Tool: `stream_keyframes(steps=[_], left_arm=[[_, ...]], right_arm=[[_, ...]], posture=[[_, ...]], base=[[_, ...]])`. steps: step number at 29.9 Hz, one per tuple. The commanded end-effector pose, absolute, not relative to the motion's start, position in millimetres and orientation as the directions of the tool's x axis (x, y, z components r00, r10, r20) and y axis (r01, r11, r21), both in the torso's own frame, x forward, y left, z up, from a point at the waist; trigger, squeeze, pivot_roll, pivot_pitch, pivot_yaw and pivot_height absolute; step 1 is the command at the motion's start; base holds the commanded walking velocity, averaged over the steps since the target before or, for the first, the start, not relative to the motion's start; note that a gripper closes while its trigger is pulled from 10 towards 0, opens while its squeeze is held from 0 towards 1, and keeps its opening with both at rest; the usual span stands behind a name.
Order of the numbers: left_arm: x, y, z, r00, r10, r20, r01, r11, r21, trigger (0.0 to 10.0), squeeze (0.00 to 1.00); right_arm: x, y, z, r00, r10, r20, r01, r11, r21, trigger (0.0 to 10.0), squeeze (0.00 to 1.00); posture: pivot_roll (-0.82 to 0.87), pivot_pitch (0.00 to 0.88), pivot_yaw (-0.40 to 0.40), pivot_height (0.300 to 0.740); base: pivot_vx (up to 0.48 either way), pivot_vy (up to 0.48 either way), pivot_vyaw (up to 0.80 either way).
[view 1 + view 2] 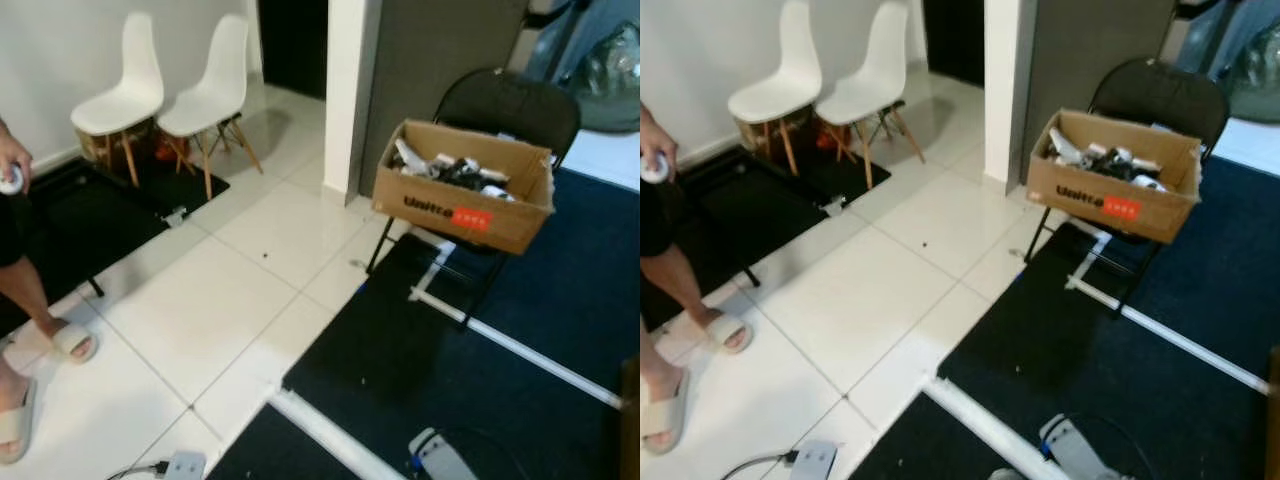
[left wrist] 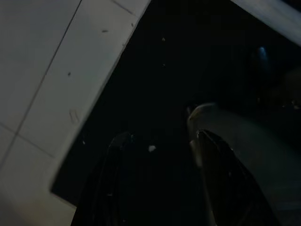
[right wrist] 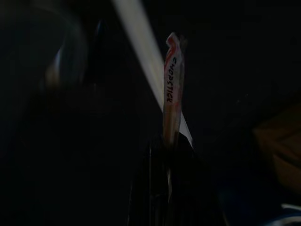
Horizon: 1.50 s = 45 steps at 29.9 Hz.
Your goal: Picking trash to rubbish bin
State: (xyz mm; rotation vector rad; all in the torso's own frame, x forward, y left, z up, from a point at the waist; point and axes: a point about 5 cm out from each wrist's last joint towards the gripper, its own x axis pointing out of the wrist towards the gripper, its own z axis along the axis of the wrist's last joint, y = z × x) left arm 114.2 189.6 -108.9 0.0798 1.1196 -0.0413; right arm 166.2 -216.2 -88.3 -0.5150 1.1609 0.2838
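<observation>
1. Fingers of right gripper [image 3: 167, 155] pinch chopsticks in their printed wrapper [image 3: 171, 89], sticking out past their tips.
2. Left gripper [image 2: 162, 155] hangs spread and empty above dark carpet [image 2: 160, 84].
3. Two white moulded chairs [image 1: 165, 85], one cardboard box [image 1: 465, 185].
</observation>
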Motion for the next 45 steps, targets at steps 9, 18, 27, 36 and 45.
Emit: stream_keyframes(steps=[9,18,27,36,45], left_arm=[[110,196,-110,0.411,0.023,-0.911,0.084,0.994,0.063,10.0,0.0],[109,198,-110,0.403,0.04,-0.914,0.078,0.994,0.078,10.0,0.0],[108,198,-110,0.397,0.045,-0.917,0.074,0.994,0.081,10.0,0.0],[106,199,-111,0.392,0.054,-0.918,0.076,0.993,0.091,10.0,0.0],[104,196,-111,0.386,0.038,-0.922,0.096,0.992,0.082,10.0,0.0]], right_arm=[[233,-180,-57,0.587,0.102,-0.803,-0.352,0.925,-0.14,10.0,0.0],[308,-130,7,0.788,0.358,-0.501,-0.313,0.934,0.174,10.0,0.0],[368,-112,96,0.918,0.373,-0.136,-0.306,0.883,0.356,10.0,0.0],[372,-110,104,0.909,0.404,-0.101,-0.354,0.878,0.323,10.0,0.0],[369,-110,101,0.909,0.406,-0.097,-0.354,0.873,0.335,10.0,0.0]], posture=[[-0.04,0.008,0.056,0.74],[-0.03,0.014,0.051,0.74],[-0.03,0.026,0.028,0.74],[-0.03,0.012,0.024,0.74],[-0.03,0.021,0.041,0.74]], base=[[0.0,0.0,-0.79],[0.0,0.0,-0.53],[0.0,0.0,0.0],[0.24,0.0,-0.09],[0.407,0.0,-0.8]])
